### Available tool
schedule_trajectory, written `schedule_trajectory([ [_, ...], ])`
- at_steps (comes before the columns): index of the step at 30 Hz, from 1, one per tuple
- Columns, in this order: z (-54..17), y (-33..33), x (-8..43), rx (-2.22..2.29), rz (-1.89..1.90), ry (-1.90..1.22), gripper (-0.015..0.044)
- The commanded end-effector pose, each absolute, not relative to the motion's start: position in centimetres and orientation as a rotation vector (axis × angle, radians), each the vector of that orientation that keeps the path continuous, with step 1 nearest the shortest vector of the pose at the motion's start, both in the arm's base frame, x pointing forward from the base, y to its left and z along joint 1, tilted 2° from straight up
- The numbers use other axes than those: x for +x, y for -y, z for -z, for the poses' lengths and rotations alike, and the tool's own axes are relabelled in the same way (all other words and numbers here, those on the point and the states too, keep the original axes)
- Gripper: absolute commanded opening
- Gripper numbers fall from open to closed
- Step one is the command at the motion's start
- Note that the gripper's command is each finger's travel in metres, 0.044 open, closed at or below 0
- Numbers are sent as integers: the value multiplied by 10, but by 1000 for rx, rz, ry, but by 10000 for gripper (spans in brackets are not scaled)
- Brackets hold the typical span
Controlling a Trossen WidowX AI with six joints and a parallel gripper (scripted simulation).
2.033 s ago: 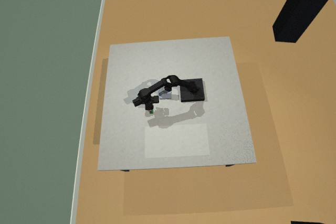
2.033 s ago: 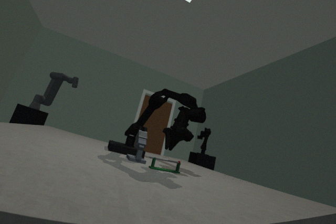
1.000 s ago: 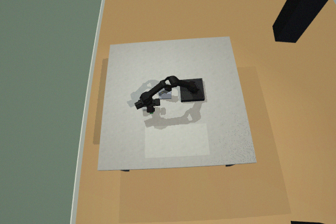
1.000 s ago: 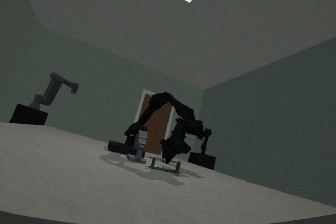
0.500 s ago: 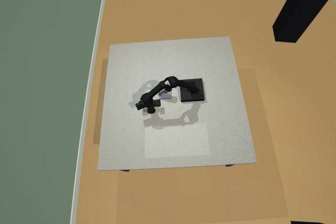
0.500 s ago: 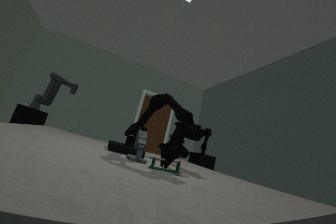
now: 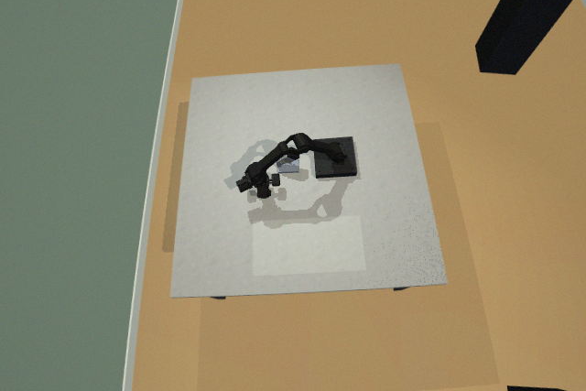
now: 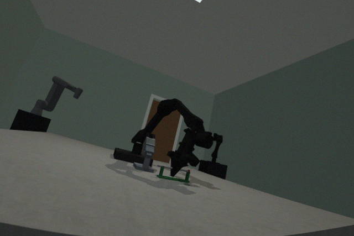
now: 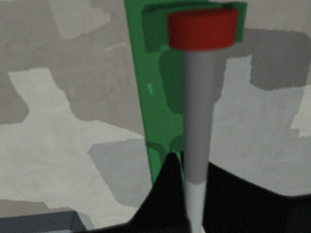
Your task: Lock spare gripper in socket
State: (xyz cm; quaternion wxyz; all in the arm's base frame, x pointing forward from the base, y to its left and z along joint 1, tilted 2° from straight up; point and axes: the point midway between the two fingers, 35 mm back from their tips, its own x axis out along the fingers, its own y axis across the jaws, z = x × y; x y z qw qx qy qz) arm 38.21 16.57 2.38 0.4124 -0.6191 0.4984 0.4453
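Observation:
The lock pin (image 8: 182,170) (image 9: 198,107), a grey rod with a red head, lies level across the two posts of a green cradle (image 8: 167,177) (image 9: 155,112). My gripper (image 8: 172,174) (image 9: 178,158) points down between the posts and is shut on the pin's shaft, with its fingertips below the shaft. The pin's headless end runs out of the wrist view. The blue-grey mount (image 7: 288,168) (image 8: 148,148) stands upright beside the cradle. A light grey part (image 8: 151,135) sits at its top; whether this is the spare gripper is too small to tell.
The mount's grey base (image 9: 39,222) shows at the wrist view's lower left. My arm's black base plate (image 7: 330,168) stands behind the mount, and the arm passes over the mount. Other arms on black pedestals (image 8: 30,121) (image 8: 213,169) stand in the background, away from the table.

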Motion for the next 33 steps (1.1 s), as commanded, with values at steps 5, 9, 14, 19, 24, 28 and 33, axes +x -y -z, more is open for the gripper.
schedule_trajectory([
  [5,-31,-166,382,-1556,-1124,-1251,0],
  [9,-43,-167,382,-1556,-1124,-1251,0],
  [14,-58,-167,381,-1556,-1124,-1251,0],
  [19,-73,-166,380,-1556,-1124,-1251,0],
  [24,-89,-166,378,-1556,-1124,-1251,0],
  [28,-93,-165,377,-1556,-1124,-1251,0],
  [33,-87,-165,378,-1560,-1126,-1257,0],
])
